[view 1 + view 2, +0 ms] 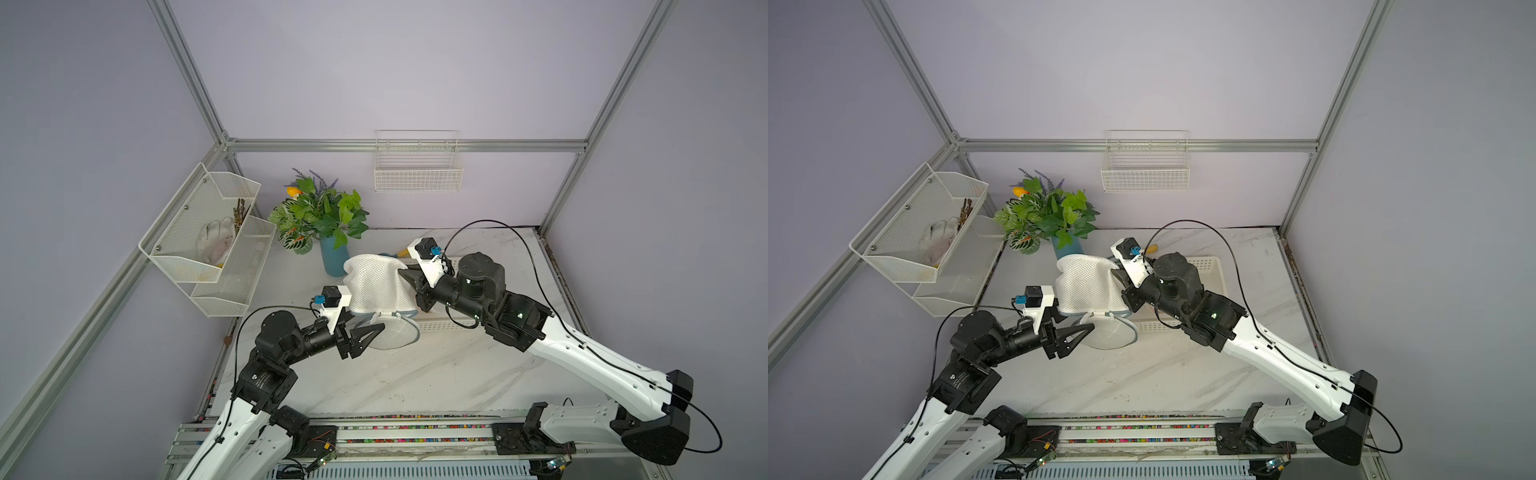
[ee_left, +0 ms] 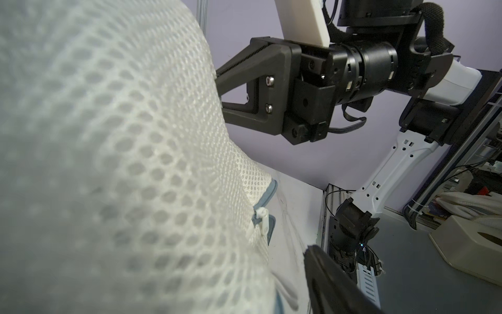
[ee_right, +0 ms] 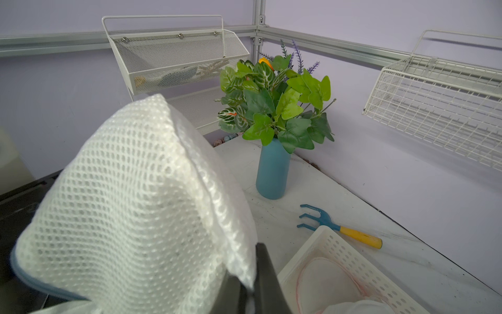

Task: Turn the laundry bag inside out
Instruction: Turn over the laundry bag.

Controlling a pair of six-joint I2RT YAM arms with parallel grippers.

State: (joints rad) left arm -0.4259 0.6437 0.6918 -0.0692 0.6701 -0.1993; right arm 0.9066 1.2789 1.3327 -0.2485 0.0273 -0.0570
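Above the middle of the marble tabletop [image 1: 415, 374] the white mesh laundry bag [image 1: 376, 282] is held up between the two arms, and it shows the same way in both top views [image 1: 1086, 286]. The right gripper [image 1: 402, 272] has its jaws closed on the mesh at the side of the bag nearer its own arm; the cloth drapes over that gripper in the right wrist view. The left gripper [image 1: 368, 328] sits at the bag's lower edge with its jaws apart; one finger [image 2: 326, 277] stands clear of the mesh, and the other is hidden by the cloth. A round blue-edged panel [image 1: 395, 334] hangs beneath the bag; whether it touches the table cannot be told. A white zip pull [image 2: 262, 214] sits on the blue trim. Behind the bag stands a blue vase [image 3: 273, 171] of artificial leaves. A hand rake [image 3: 339, 227] with a yellow handle lies just beside the corner of a white perforated basket [image 3: 353, 261].
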